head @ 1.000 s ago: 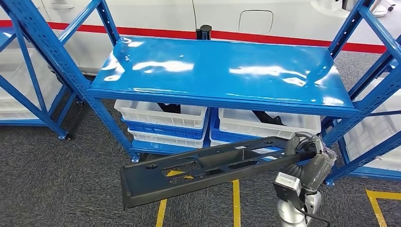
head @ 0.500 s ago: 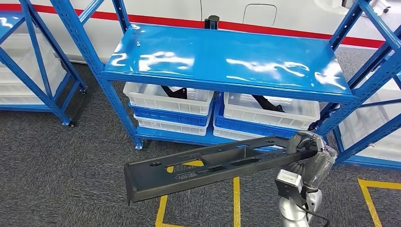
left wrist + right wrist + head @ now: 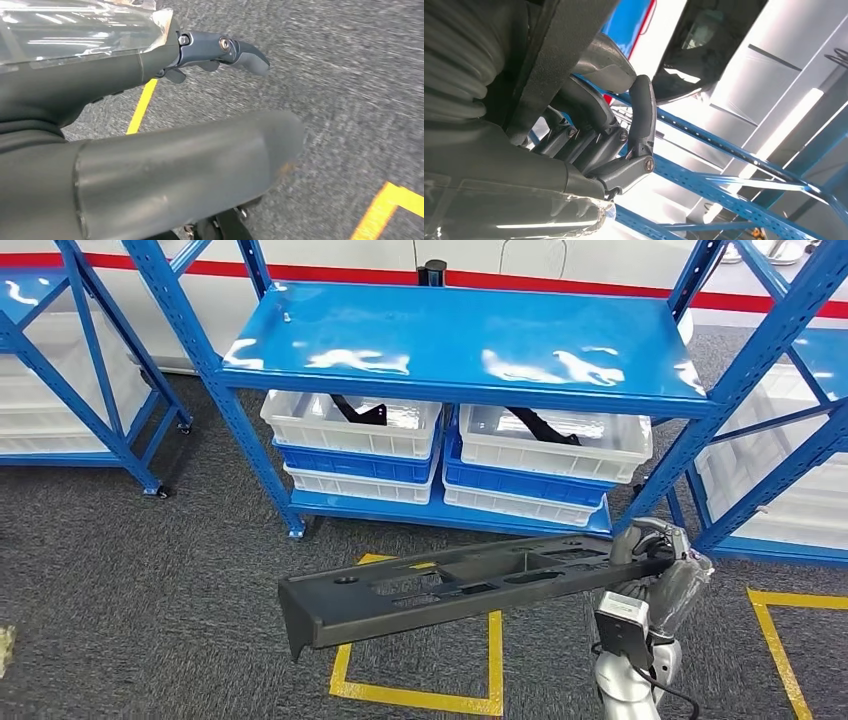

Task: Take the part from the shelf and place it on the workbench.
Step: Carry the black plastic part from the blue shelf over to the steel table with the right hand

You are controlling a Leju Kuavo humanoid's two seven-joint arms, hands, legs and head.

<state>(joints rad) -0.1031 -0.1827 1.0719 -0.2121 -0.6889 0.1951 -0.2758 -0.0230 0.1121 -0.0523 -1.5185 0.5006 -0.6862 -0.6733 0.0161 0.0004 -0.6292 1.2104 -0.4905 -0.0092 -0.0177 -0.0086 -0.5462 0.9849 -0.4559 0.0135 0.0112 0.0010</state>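
On the far left stands a side rack (image 3: pixel 70 380) with pale bins in it. Next to it, in the middle and far from the robot, is the big blue shelf (image 3: pixel 470 345). Its top board is shiny. Under it sit white bins (image 3: pixel 352 425) stacked on blue ones, and dark pieces poke out of the top bins.

Nearer to the robot, over the grey carpet (image 3: pixel 130 570) and the yellow floor lines (image 3: pixel 420 695), hangs the part (image 3: pixel 440 585). It is long, flat and black, with holes cut in it. It is up in the air, well apart from the shelf, and it reaches far out to the left. It is likely held flat and out in front so it does not bump the rack.

At the right end of the part is the right hand (image 3: pixel 655 555). Its fingers (image 3: pixel 641 112) are wrapped tight around that end, so this one hand carries the whole piece.

The left hand (image 3: pixel 220 50) hangs over the carpet. It holds nothing, and its fingers are spread open.
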